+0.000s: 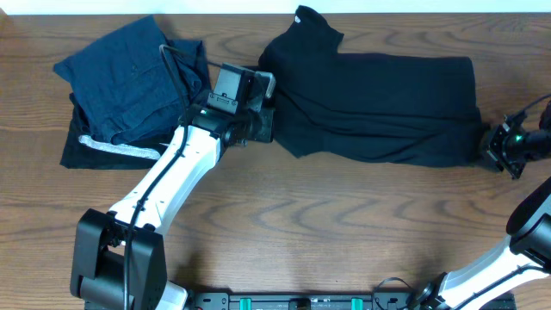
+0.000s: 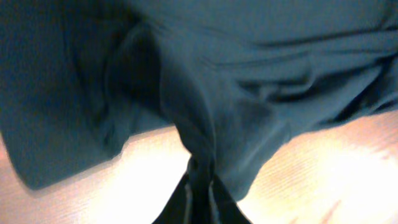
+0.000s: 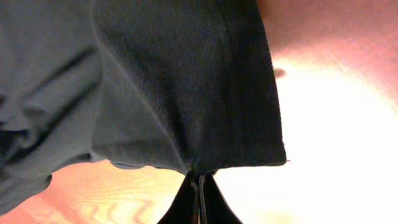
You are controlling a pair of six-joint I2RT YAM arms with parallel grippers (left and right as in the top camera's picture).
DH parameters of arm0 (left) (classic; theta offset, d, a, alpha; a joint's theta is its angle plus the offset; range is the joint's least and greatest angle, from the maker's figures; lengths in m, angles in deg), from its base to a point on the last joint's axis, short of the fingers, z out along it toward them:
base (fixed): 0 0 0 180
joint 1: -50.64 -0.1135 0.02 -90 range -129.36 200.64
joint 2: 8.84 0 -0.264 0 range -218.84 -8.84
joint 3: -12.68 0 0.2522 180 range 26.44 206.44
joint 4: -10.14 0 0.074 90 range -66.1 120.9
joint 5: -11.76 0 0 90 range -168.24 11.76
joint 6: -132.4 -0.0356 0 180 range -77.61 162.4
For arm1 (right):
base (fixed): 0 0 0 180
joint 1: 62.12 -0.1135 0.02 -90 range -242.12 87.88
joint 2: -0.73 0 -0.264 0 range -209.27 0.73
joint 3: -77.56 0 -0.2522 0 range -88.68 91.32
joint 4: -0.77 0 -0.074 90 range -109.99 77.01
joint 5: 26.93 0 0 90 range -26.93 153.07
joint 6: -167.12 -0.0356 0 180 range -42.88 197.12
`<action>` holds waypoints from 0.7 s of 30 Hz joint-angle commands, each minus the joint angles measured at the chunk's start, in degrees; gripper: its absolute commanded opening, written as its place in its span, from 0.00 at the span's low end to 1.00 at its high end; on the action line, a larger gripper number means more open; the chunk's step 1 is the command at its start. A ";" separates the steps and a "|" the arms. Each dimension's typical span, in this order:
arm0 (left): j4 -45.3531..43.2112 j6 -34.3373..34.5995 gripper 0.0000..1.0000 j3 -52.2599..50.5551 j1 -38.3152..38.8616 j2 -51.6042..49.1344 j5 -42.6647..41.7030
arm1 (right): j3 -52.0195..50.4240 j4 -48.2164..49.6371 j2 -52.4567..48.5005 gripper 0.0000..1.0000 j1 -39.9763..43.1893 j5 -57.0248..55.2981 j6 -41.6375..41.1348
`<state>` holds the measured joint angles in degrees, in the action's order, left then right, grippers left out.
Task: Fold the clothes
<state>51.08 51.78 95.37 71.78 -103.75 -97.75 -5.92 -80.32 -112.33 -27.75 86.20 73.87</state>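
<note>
Where the overhead view looks down on the wooden table point(image 1: 284, 224), the black top point(image 1: 387, 103) lies spread across the upper middle and right, one short sleeve pointing to the far edge. A small white mark sits on that sleeve, too small to read; no other writing can be made out. The left gripper point(image 1: 267, 120) meets the top's left edge just below the sleeve, and the right gripper point(image 1: 487, 148) is at the garment's right end. At the far left lie folded navy garments point(image 1: 129, 77), stacked on a black piece with a silvery-white stripe point(image 1: 108, 148), apart from the top.

From the left wrist view, the fingers point(image 2: 186, 202) are pressed together on a gathered ridge of the dark fabric, which rises in folds from the pinch, with pale tabletop on both sides.

From the right wrist view, the fingers point(image 3: 186, 199) are closed tight on the lower hem of the fabric near its corner. The weave shows plainly, yet no label or print appears in either close view
</note>
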 commanded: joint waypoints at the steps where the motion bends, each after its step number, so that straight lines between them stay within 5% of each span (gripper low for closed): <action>1: 4.20 7.17 0.06 0.57 -0.17 0.61 0.70 | 2.14 -2.29 0.66 0.01 -0.28 -6.95 -2.21; 10: 17.75 11.15 0.06 0.28 -0.17 0.61 0.96 | 5.79 -9.18 0.66 0.01 -1.07 -13.70 -4.83; 21: 21.33 13.03 0.06 -5.57 -0.13 0.61 1.16 | 5.57 -13.62 0.52 0.01 -7.56 -22.51 -13.16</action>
<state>71.52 63.67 91.85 71.78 -103.75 -97.35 -1.18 -92.76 -112.35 -33.02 68.45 65.30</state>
